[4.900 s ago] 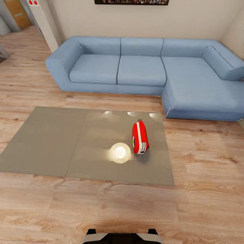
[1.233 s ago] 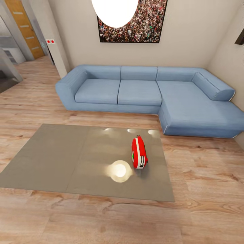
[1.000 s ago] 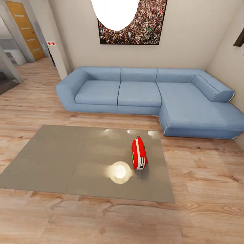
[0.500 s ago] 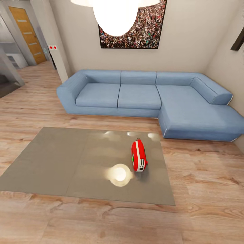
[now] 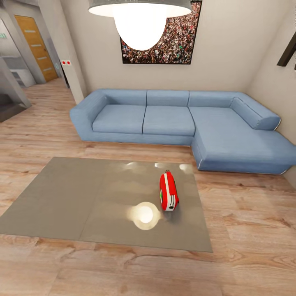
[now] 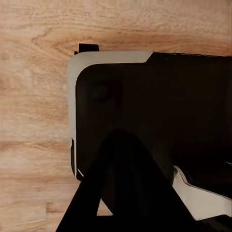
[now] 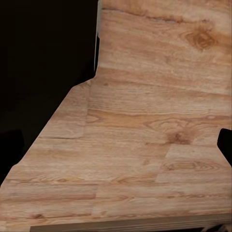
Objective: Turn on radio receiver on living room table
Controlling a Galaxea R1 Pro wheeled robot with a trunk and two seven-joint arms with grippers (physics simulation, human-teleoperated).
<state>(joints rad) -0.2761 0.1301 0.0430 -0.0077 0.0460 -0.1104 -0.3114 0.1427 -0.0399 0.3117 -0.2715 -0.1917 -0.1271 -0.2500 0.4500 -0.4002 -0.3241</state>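
— What carries everything here?

— A low table with a glossy grey top in two panels, spread across the lower middle of the frame on the light wood plank floor.

— And what lies on it?

— The radio receiver, red with white stripes, on the right panel toward its right edge. Just to its left, lower in the frame, a round bright reflection shines on the gloss.
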